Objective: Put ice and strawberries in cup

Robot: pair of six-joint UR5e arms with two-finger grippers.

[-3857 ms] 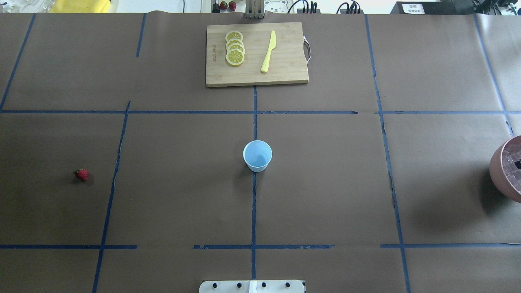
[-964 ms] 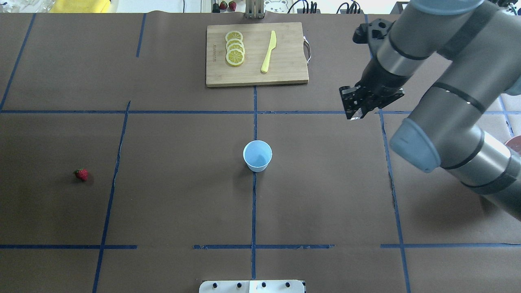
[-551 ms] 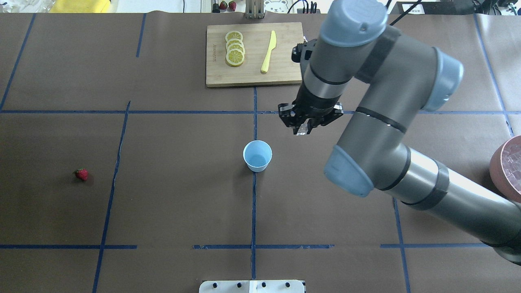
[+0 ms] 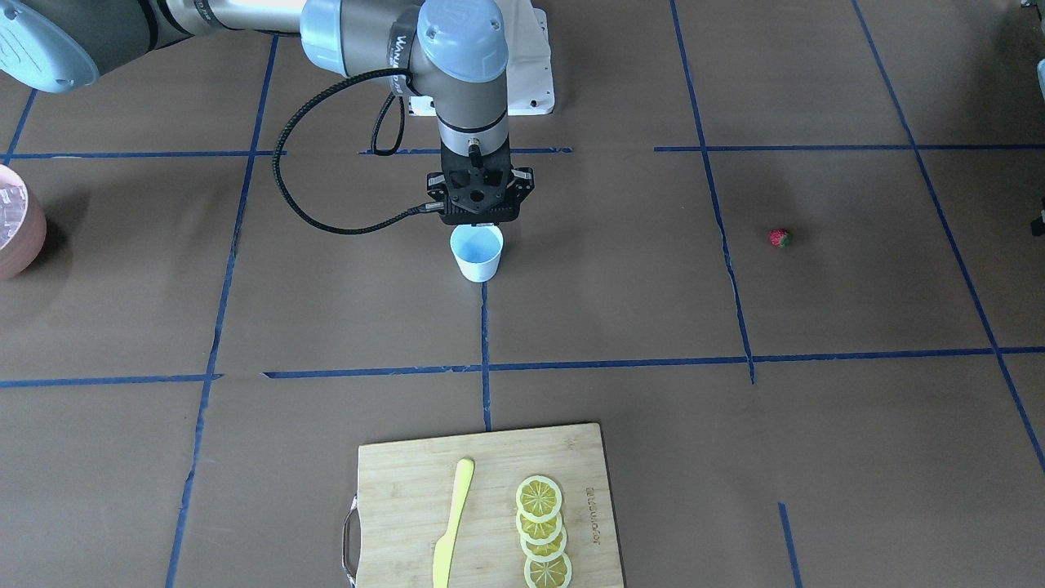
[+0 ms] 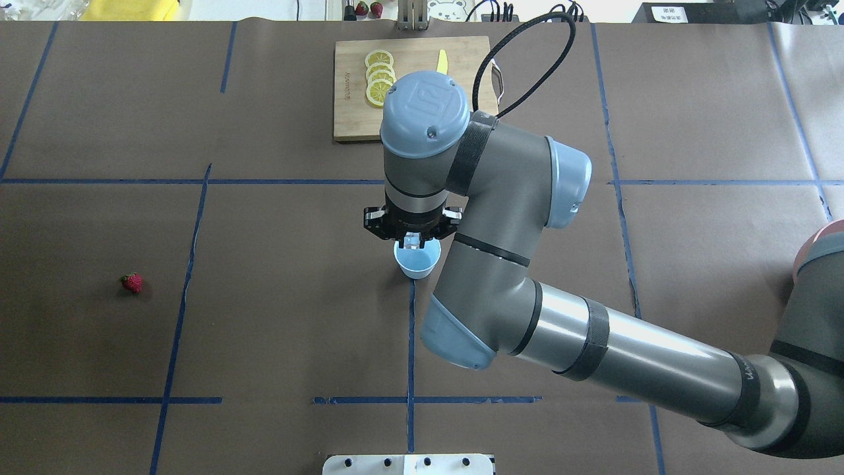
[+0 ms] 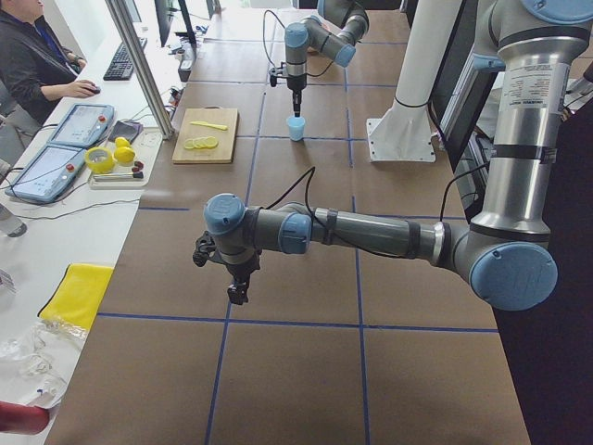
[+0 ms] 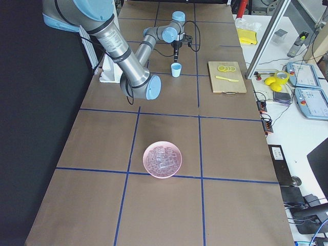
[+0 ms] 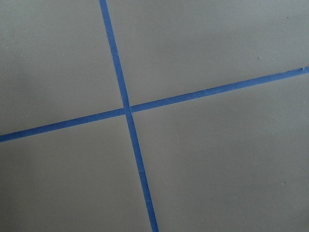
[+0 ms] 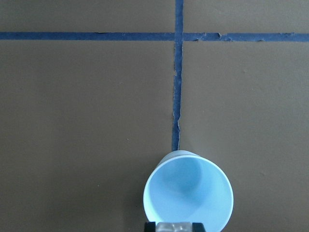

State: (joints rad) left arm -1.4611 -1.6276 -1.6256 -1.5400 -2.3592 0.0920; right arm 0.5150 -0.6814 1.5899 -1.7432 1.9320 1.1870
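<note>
The right fingers [image 5: 407, 235] are clamped on one ice cube [image 9: 174, 226] and hang just above the cup [image 9: 187, 191]. The cup stands upright in the middle of the overhead view, on a blue tape line of the counter [image 5: 297, 330]. In the right wrist view the cube sits at the bottom edge of the frame, over the lower part of the cup's rim and not over its middle. So I judge that the step in hand is the drop of the ice. To do it well, the arm should first bring the cube over the centre of the mouth, go a little lower, and only then release. The cup looks light and narrow at the foot, so a cube that hits the rim could bounce out or tip it.

The cup is small, pale blue outside and inside, without handle, and it appears empty. The cube is clear and whitish, much smaller than the mouth. The strawberry [image 5: 132, 283] lies alone at the middle left of the overhead view, well apart from the cup. The left fingers [image 6: 237, 292] hang over the counter, and I cannot tell whether they are released or clenched.
</note>
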